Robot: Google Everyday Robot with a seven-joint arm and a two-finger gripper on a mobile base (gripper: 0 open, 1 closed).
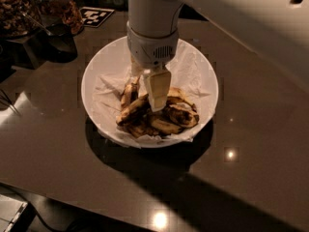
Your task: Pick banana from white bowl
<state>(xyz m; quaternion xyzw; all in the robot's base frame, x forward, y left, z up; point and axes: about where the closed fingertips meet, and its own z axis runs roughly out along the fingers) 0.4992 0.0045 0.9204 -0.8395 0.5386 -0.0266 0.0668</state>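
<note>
We should set the gripper (154, 104) squarely across the middle of the banana (131, 112), which lies curved at the left of the pile inside the white bowl (107, 62), and close only on that one fruit, not the shorter pieces (178, 115) beside it. The arm (152, 28) stands nearly upright over the bowl's centre, its tip still just above the fruit. The gripper is partly open.

One pincer (155, 99) over one white bowl (98, 65) holding about five bananas (166, 124).
</note>
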